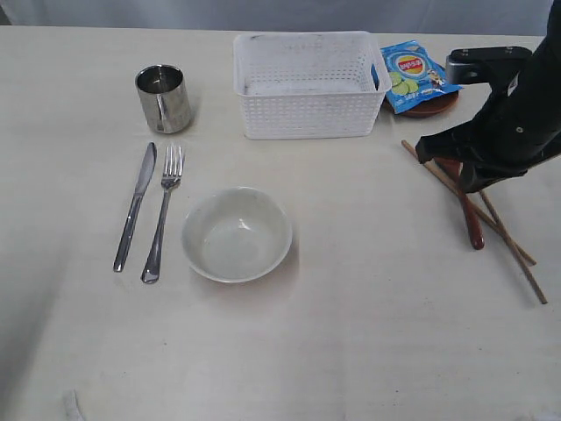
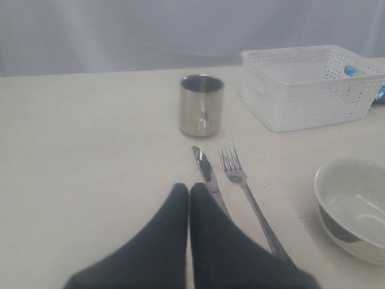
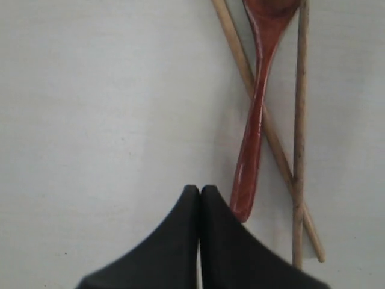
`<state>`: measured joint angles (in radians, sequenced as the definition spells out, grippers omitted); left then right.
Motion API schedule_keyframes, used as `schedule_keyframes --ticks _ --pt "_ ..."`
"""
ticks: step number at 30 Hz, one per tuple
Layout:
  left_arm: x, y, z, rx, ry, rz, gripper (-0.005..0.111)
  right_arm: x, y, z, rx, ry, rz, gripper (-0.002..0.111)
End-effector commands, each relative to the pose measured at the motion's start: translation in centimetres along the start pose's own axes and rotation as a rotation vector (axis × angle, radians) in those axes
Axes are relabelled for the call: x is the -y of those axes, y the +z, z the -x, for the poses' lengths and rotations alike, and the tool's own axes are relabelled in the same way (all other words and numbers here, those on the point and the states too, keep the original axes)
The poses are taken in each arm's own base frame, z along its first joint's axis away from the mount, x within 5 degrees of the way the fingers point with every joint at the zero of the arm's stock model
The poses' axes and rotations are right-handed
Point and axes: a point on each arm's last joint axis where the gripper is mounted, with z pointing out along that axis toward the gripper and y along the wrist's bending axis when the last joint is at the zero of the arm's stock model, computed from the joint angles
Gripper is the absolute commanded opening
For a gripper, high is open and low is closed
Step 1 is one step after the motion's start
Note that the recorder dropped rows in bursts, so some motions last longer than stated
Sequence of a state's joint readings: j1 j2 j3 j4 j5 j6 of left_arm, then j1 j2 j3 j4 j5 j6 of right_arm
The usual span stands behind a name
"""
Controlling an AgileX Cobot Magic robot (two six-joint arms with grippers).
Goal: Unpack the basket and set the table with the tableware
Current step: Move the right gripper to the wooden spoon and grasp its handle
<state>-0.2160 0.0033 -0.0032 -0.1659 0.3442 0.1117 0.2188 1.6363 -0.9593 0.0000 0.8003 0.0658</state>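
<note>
Exterior view: a white rectangular perforated plastic basket (image 1: 307,118) sits at the far middle of the cream-white counter (image 1: 368,351). A small steel cup (image 1: 164,98) stands left of it, apart. Nearer the camera, a steel knife (image 1: 143,175) and steel fork (image 1: 173,167) lie side by side, with a round white bowl (image 1: 237,234) just right of the fork. Right of the basket, a blue snack bag (image 1: 412,74) lies on a brown round plate (image 1: 436,110); only the plate's rim shows. The bag has a red-and-yellow round logo and pictured green slices; the lettering is too small to read. A black right arm (image 1: 517,132) hangs over the far ends of a dark red spoon (image 1: 471,224) and two wooden chopsticks (image 1: 517,247), well right of the bowl.

Left wrist view: this is the only view with the left hand (image 2: 189,191). Its black fingers are pressed together, holding nothing, above the knife's handle. The cup, fork, basket and part of the bowl are ahead. The bag is just a blue sliver past the basket. The spoon and chopsticks are out of frame.

Right wrist view: the right hand (image 3: 200,191) has its fingers together, gripping nothing, tips just beside the spoon's handle end; cannot tell if they touch. This view gives close detail the exterior view lacks: the spoon lies across one chopstick, and the chopsticks cross each other near that handle end.
</note>
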Motion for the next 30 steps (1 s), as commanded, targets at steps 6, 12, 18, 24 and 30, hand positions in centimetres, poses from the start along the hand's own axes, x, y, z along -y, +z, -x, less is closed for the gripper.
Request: schedule_keyframes --ticks 6,12,18,24,30 --pt "0.0 0.0 -0.1 0.001 -0.001 -0.005 0.000 1.6 2.4 0.2 -0.065 0.005 -0.069 0.000" --pt "0.0 0.0 -0.1 0.001 -0.001 -0.005 0.000 4.0 3.9 0.4 -0.085 0.111 -0.042 0.000" --pt "0.0 0.0 -0.1 0.001 -0.001 -0.005 0.000 3.3 4.1 0.8 -0.052 0.069 0.062 0.002" --pt "0.0 0.0 -0.1 0.001 -0.001 -0.005 0.000 3.5 4.1 1.0 -0.031 0.058 0.049 0.036" --pt "0.0 0.0 -0.1 0.001 0.001 -0.005 0.000 3.5 5.4 0.9 -0.066 0.062 0.050 0.041"
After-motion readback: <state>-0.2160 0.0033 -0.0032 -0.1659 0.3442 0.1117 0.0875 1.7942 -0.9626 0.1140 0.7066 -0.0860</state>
